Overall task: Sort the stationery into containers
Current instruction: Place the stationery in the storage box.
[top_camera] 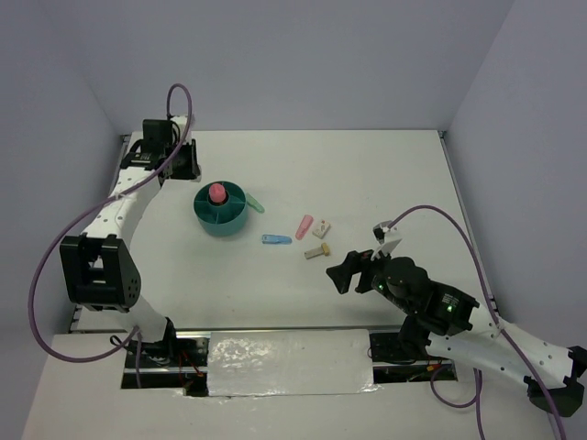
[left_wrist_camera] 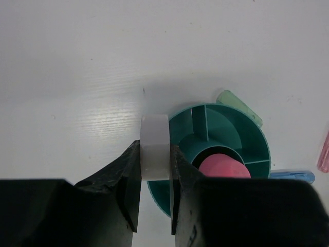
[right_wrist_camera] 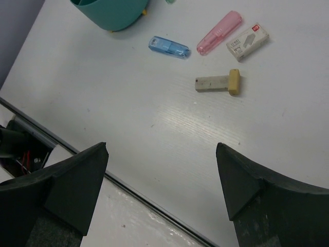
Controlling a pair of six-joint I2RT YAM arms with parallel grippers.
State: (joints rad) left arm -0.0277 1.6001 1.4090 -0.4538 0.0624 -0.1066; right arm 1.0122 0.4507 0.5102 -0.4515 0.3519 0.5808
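The round teal organiser (top_camera: 226,220) stands left of centre, with a pink cylinder (top_camera: 217,192) upright in its central cup. My left gripper (top_camera: 182,165) is behind and left of it, shut on a whitish tape ring (left_wrist_camera: 154,146) held edge-on just off the organiser's rim (left_wrist_camera: 226,128). A green piece (top_camera: 254,203) leans at the organiser's right side. A blue piece (right_wrist_camera: 168,46), a pink piece (right_wrist_camera: 219,32), a white block (right_wrist_camera: 247,41) and a beige piece (right_wrist_camera: 217,83) lie on the table. My right gripper (right_wrist_camera: 162,152) is open and empty, nearer than the beige piece.
The table's near edge with a metal strip (right_wrist_camera: 154,200) runs under my right gripper. A shiny sheet (top_camera: 289,362) lies between the arm bases. Grey walls close in the back and both sides.
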